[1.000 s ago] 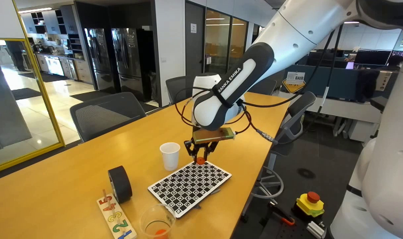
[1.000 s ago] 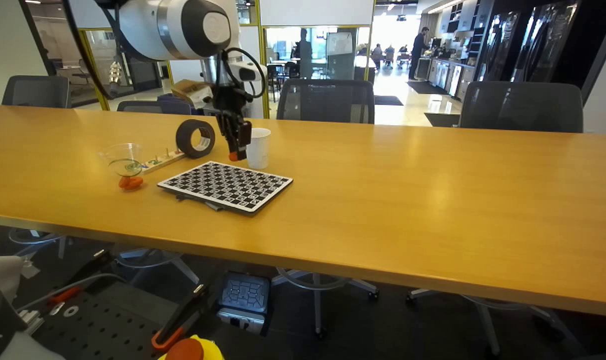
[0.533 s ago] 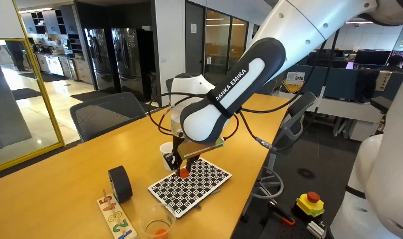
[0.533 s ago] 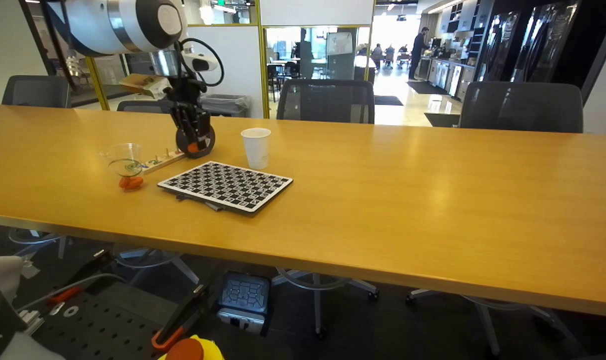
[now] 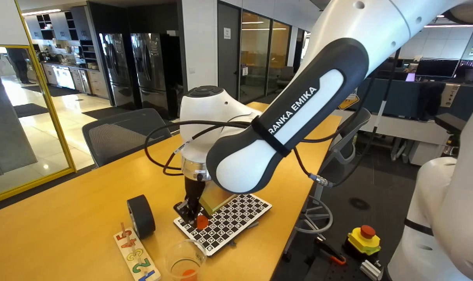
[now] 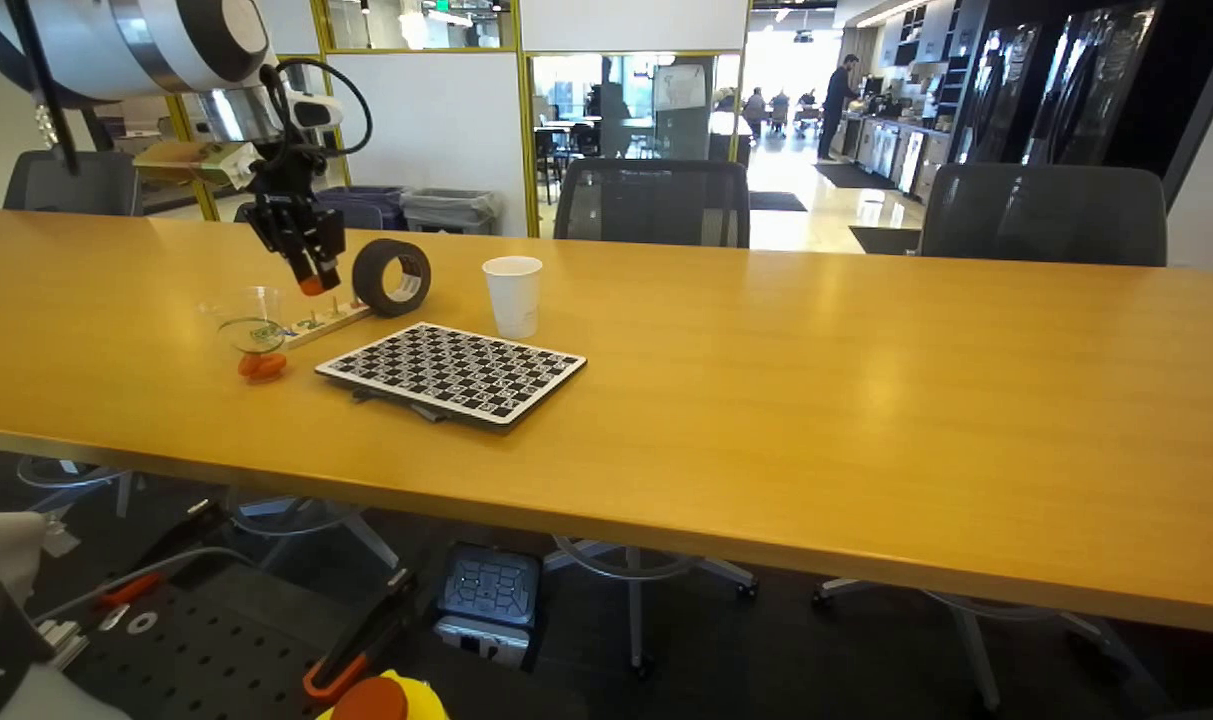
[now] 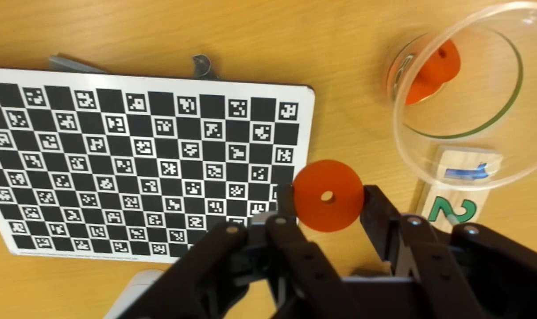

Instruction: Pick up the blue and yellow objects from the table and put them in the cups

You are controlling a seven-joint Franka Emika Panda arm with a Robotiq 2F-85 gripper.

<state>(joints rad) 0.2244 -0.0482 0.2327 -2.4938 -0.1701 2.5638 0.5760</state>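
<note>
Pinched a round orange-red disc [image 7: 337,210] (pierced near its centre) in the black gripper [image 7: 328,200], above the yellowish wooden table [image 6: 866,400], near the clear plastic cup [image 7: 480,99] containing orange-red pieces [image 7: 438,71]. Was likely mid-carry; probably called next for centring over that cup, then release.

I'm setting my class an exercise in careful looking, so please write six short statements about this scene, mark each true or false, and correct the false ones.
1. The end effector grips an orange-red disc. True.
2. The white paper cup stands on the checkered board. False: it stands on the table beside the board.
3. The clear plastic cup has orange-red pieces inside. True.
4. The black roll lies flat. False: it stands on its edge.
5. The numeral 2 on the wooden strip is red. False: it is green.
6. The orange-red disc is outside both cups. True.
</note>
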